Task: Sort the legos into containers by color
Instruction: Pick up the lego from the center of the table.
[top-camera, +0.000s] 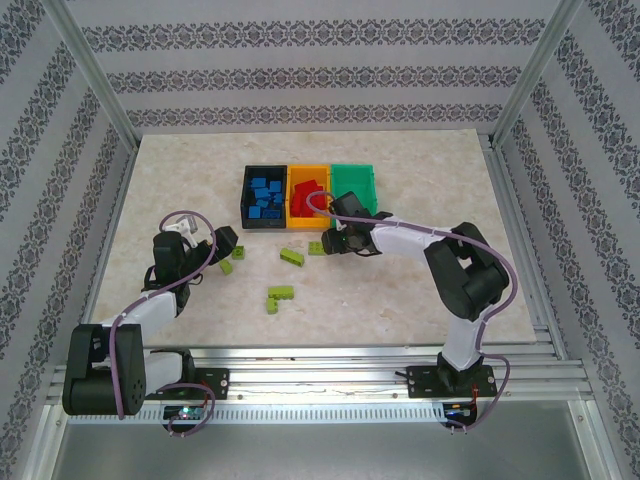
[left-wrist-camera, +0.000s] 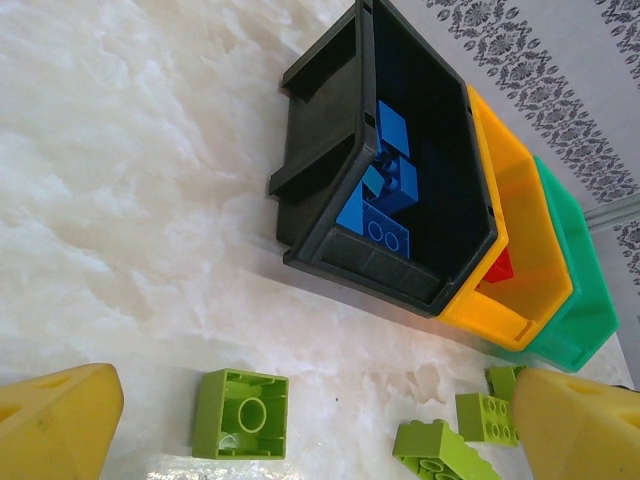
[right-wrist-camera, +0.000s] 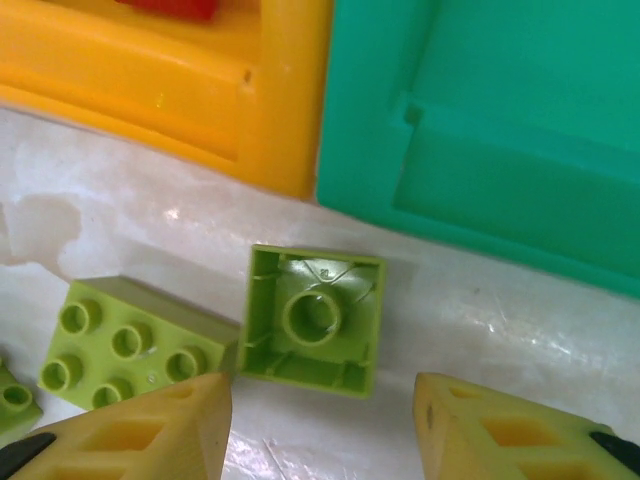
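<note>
Three containers stand side by side at mid-table: a black bin (top-camera: 262, 197) with blue legos (top-camera: 266, 192), an orange bin (top-camera: 308, 197) with red legos (top-camera: 307, 193), and a green bin (top-camera: 356, 186). Yellow-green legos lie loose in front of them (top-camera: 292, 257) (top-camera: 280, 296). My right gripper (top-camera: 333, 240) (right-wrist-camera: 320, 400) is open just before the orange and green bins, and an upside-down yellow-green brick (right-wrist-camera: 312, 320) lies on the table just beyond its fingertips, untouched. My left gripper (top-camera: 222, 247) (left-wrist-camera: 320, 445) stands wide open over another upside-down yellow-green brick (left-wrist-camera: 241, 414).
A studs-up yellow-green brick (right-wrist-camera: 125, 345) lies close to the right gripper's left finger. Several more yellow-green bricks (left-wrist-camera: 485, 417) lie near the left gripper's right finger. The table ends in a metal frame (top-camera: 100, 110) with patterned walls behind it.
</note>
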